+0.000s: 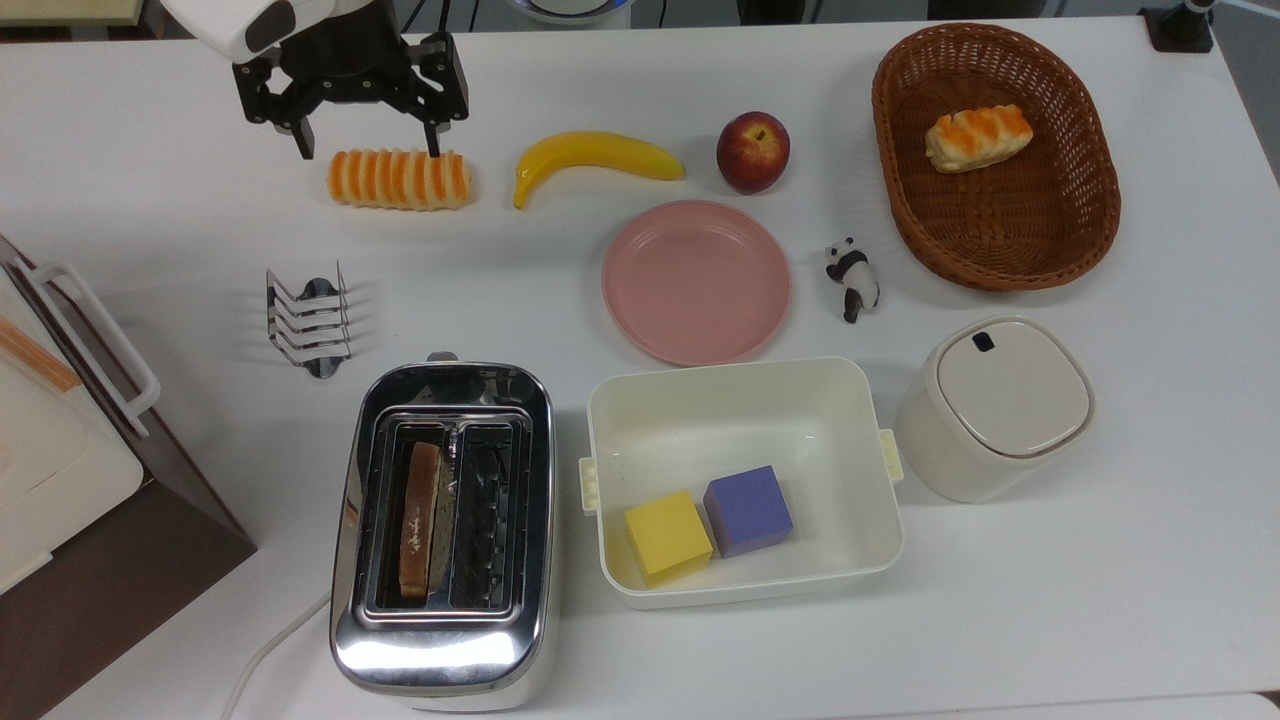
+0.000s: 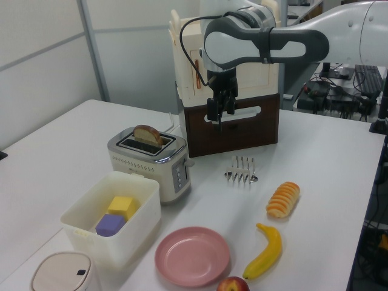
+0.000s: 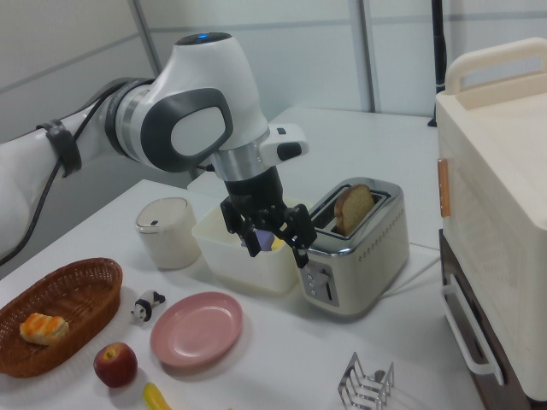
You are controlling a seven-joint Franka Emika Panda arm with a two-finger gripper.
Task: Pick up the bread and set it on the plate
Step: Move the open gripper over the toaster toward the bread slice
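The bread (image 1: 420,520) is a brown slice standing upright in the left slot of the chrome toaster (image 1: 440,640); its top edge pokes out of the slot (image 2: 147,133) (image 3: 353,207). The pink plate (image 1: 697,283) lies bare in the middle of the table (image 2: 192,256) (image 3: 197,328), to the toaster's upper right in the top view. My gripper (image 1: 370,150) hangs open in the air, holding nothing. In the top view it is over the far edge of the striped roll (image 1: 400,179), well away from the toaster. It is also seen high above the table (image 2: 219,116) (image 3: 272,249).
A banana (image 1: 595,157), an apple (image 1: 752,151) and a wicker basket (image 1: 995,230) holding a bun line the far side. A white tub (image 1: 740,400) with two cubes, a lidded container (image 1: 995,405), a panda figure (image 1: 853,277), a toast rack (image 1: 310,320) and a brown-and-cream box (image 1: 60,450) stand around.
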